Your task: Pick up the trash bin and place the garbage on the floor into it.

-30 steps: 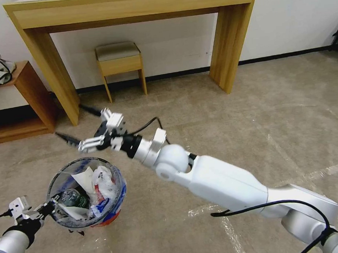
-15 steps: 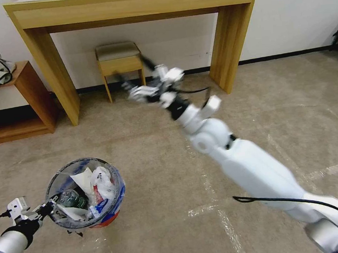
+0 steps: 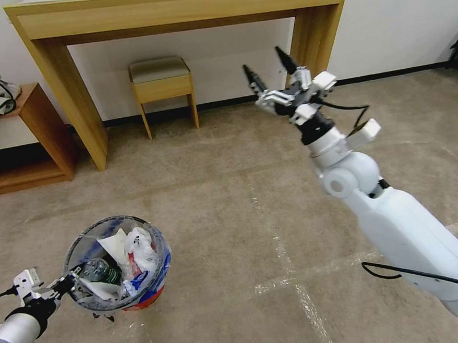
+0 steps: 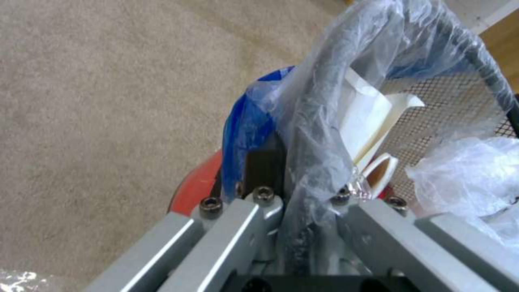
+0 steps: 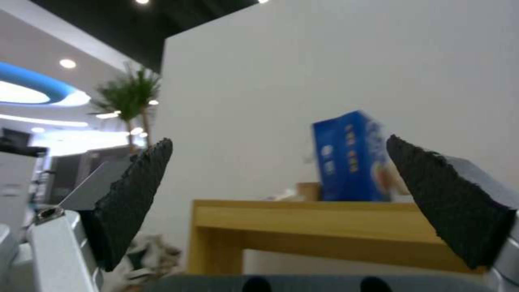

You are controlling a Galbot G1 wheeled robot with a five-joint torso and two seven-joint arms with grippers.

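Observation:
The trash bin (image 3: 143,292), red-based and lined with clear-and-blue plastic, hangs just above the floor (image 3: 232,213) at the lower left. My left gripper (image 3: 64,285) is shut on its near rim. In the left wrist view that gripper (image 4: 308,190) pinches the plastic-wrapped dark rim (image 4: 319,93). Garbage lies inside the bin: a green-labelled bottle (image 3: 99,270), white paper (image 3: 113,241) and crumpled clear plastic (image 3: 140,245). My right gripper (image 3: 263,62) is raised high at the upper right, open and holding nothing; its black pads (image 5: 135,194) stand wide apart.
A wooden desk (image 3: 176,10) stands against the back wall with a small stool (image 3: 161,85) under it. A low wooden shelf (image 3: 33,138) with a bag is at the far left. Whitish tape lines (image 3: 299,281) cross the carpet. A blue box (image 5: 348,158) sits on the desk.
My right arm has swung up and to the right, from just above the bin to in front of the desk's right leg, gripper still open. The bin and left gripper have barely moved.

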